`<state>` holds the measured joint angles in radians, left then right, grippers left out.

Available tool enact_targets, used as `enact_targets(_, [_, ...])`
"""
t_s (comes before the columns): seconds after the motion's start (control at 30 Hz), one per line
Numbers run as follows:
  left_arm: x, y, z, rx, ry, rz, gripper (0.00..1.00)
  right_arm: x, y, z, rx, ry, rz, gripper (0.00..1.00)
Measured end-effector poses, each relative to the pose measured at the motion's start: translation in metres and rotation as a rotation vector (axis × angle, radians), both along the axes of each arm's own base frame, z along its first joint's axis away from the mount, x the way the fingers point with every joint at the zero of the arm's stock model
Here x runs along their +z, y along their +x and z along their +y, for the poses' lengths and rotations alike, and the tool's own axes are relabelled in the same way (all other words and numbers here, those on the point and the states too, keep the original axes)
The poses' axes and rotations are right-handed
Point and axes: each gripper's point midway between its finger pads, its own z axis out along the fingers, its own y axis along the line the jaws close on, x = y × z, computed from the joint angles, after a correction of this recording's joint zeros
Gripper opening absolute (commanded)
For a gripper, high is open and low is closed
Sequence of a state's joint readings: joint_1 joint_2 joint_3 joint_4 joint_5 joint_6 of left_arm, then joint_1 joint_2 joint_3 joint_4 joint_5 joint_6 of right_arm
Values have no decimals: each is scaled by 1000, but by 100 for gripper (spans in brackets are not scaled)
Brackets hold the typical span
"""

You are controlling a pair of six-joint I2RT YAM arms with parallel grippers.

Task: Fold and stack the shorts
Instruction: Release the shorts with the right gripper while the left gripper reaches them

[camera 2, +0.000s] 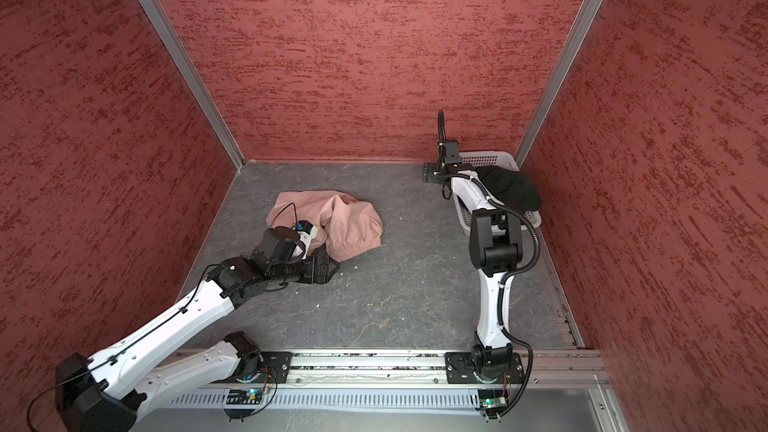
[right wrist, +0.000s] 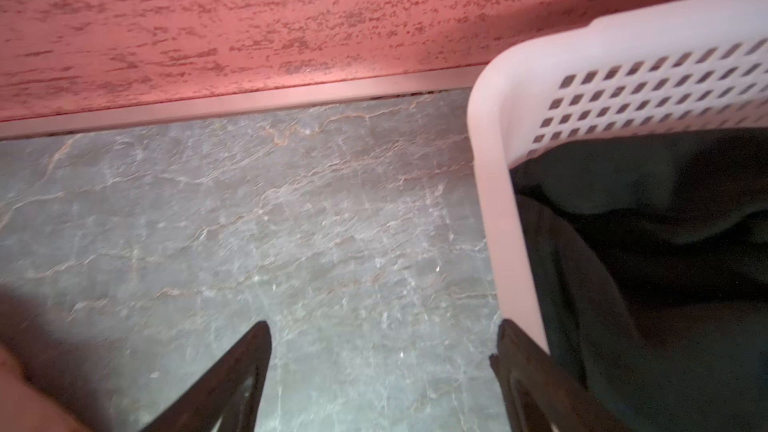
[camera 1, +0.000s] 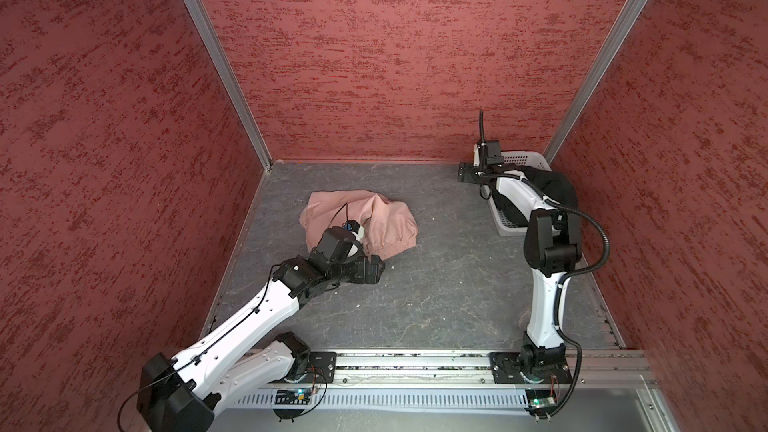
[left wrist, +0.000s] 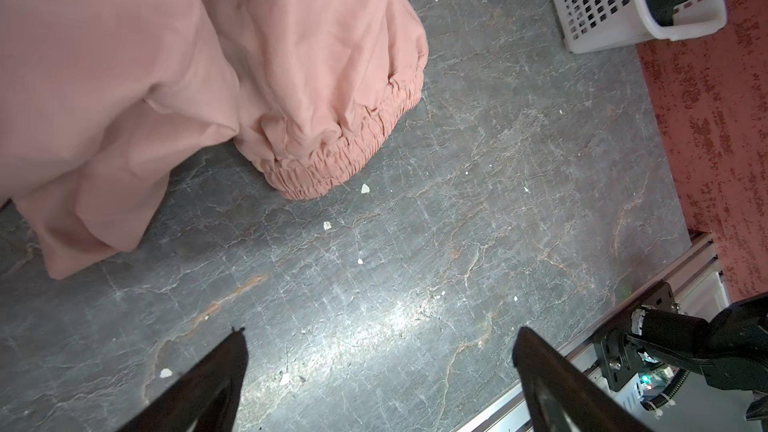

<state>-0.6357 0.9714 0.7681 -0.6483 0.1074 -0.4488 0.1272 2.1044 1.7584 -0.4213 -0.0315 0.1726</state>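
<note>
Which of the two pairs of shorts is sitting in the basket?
The black pair, heaped in the white basket in the far right corner. The pink pair lies crumpled out on the grey table.

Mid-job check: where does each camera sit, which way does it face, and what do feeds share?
Top views: high over the front rail, looking down toward the back wall; left arm and right arm show, pink shorts on the table, black shorts in the basket.
Left wrist: low over the table, facing the basket; the open left end effector and the right arm's base show.
Right wrist: beside the basket, facing the back wall; the open right end effector shows.
Shared: both wrist views catch basket and black shorts.
</note>
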Motion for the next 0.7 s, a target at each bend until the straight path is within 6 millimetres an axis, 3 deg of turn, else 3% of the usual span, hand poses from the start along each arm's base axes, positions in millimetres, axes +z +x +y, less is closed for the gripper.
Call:
enact_targets(0.1, [-11,3,-4,8,3,22,99,13,-31,15,64,65,-18,86])
enact_targets(0.2, [-26,6,-10,14,8,49,99,43,-71,36,134,125,-80,86])
enact_targets(0.33, [-52,7,-17,29,-6,77,99,87,-132,80,257,203,-215,86])
enact_targets(0.4, [-65,7,-16,51,-15,87,99,95,-163,100,314,241,-258,86])
enact_targets(0.53, [-82,11,-4,112,4,73,99,79,-222,131,411,301,-246,86])
enact_targets(0.7, [-86,28,1,155,-18,-2,99,46,-264,139,447,347,-184,86])
